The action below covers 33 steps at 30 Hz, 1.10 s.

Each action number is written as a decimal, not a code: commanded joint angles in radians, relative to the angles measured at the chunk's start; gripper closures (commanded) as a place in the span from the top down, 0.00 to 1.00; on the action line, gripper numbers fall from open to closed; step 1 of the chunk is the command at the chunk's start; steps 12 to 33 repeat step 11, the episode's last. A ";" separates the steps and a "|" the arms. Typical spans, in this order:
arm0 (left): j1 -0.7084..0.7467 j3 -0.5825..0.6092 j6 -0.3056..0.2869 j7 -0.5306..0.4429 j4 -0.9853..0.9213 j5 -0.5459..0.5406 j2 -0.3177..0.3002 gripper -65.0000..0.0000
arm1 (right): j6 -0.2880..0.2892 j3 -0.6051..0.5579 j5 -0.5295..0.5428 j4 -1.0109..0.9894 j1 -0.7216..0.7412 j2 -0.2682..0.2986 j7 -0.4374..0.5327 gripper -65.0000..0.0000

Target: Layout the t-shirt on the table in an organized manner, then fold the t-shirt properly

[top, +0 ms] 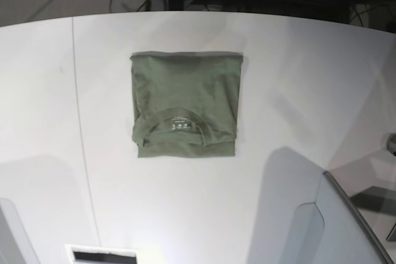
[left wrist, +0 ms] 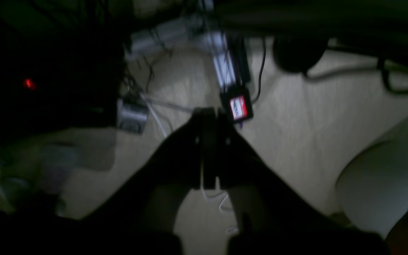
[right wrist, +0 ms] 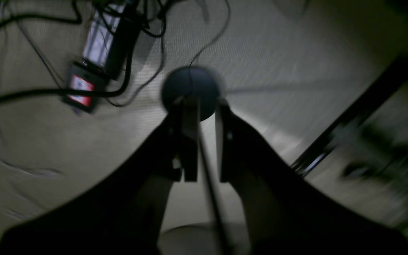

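The olive-green t-shirt (top: 185,112) lies folded into a neat rectangle on the white table (top: 297,91), collar and neck label facing up near its front edge. My right gripper appears in the base view. Both wrist cameras look down at a pale floor off the table. In the dim left wrist view, my left gripper (left wrist: 208,115) is shut with its fingers pressed together and nothing between them. My right gripper (right wrist: 207,106) shows a narrow gap between its fingers and holds nothing.
A thin dark seam (top: 77,91) crosses the table at left. A grey angled panel (top: 346,227) rises at the front right. On the floor lie cables, a black box with a red label (left wrist: 238,108), a dark round object (right wrist: 190,88) and a dark bar (right wrist: 352,113).
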 commanded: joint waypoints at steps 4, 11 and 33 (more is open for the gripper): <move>-0.014 0.008 0.022 -0.021 0.005 0.000 -0.008 0.00 | -0.009 0.180 -0.001 0.000 -0.007 0.010 0.006 0.12; -0.011 0.009 0.025 -0.021 0.002 0.000 -0.020 0.00 | -0.009 0.214 -0.003 0.000 -0.010 0.012 0.006 0.12; -0.011 0.009 0.025 -0.021 0.002 0.000 -0.020 0.00 | -0.009 0.214 -0.003 0.000 -0.010 0.012 0.006 0.12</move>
